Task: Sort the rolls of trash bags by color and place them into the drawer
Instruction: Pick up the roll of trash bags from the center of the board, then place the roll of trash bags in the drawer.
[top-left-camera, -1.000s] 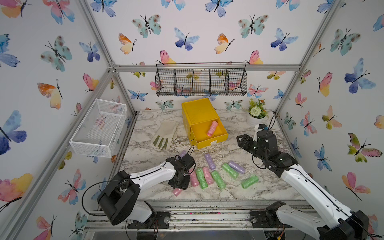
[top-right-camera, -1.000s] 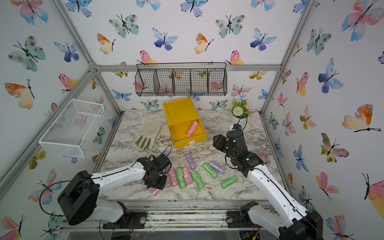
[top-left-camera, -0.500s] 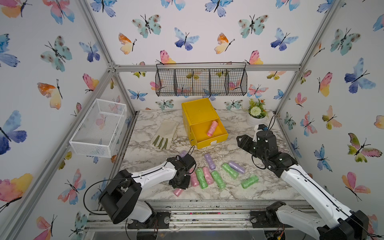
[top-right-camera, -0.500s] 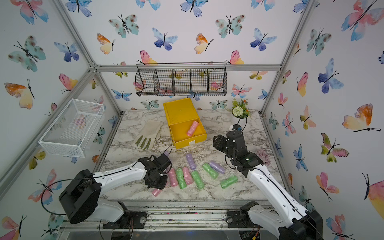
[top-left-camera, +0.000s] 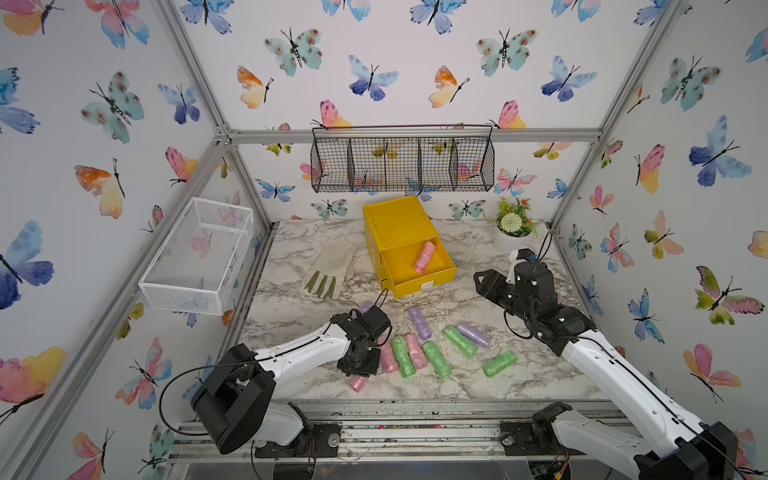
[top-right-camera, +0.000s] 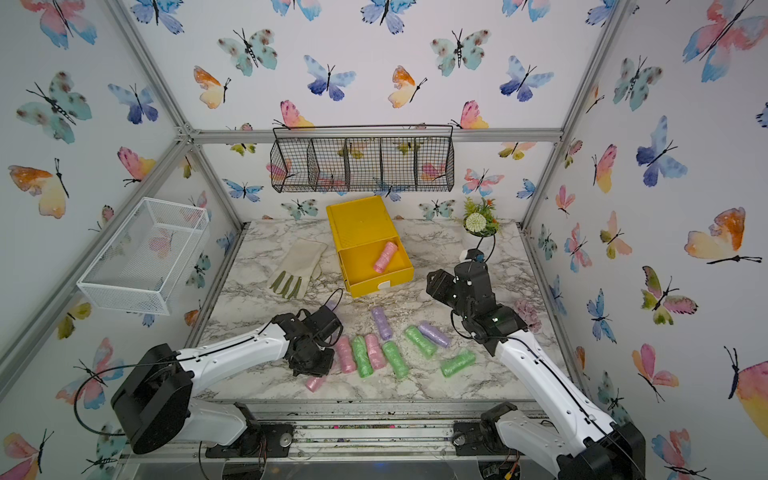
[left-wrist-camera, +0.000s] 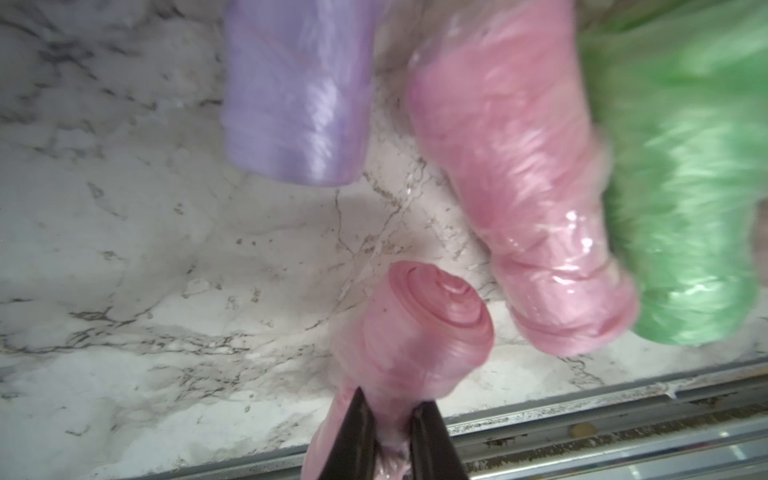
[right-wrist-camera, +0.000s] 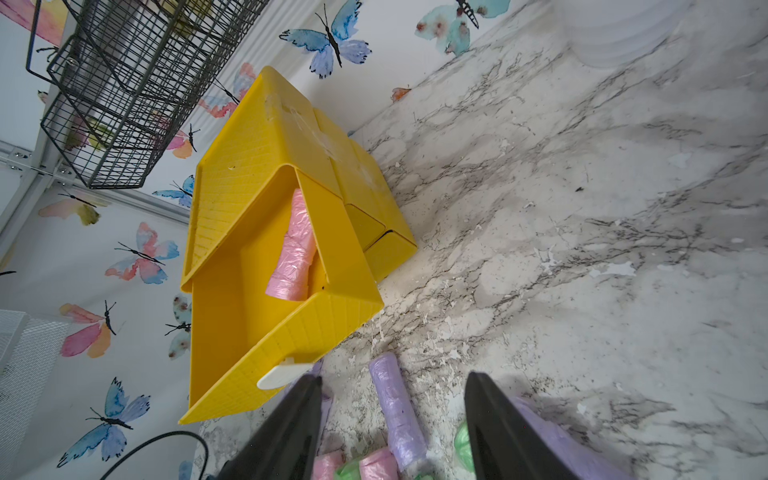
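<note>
Roll (left-wrist-camera: 415, 345), pink, at front edge of surface (left-wrist-camera: 166, 249): reckoned light, squashy, slick film. My left gripper (left-wrist-camera: 388, 409) pinches it near one end; mid-body likely surer. Right gripper (right-wrist-camera: 392, 377) half-spread, empty.

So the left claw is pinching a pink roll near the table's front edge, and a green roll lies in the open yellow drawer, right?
Not quite: the roll in the open drawer is pink, not green, as both top views show. The left gripper does pinch a pink roll near the front edge.
</note>
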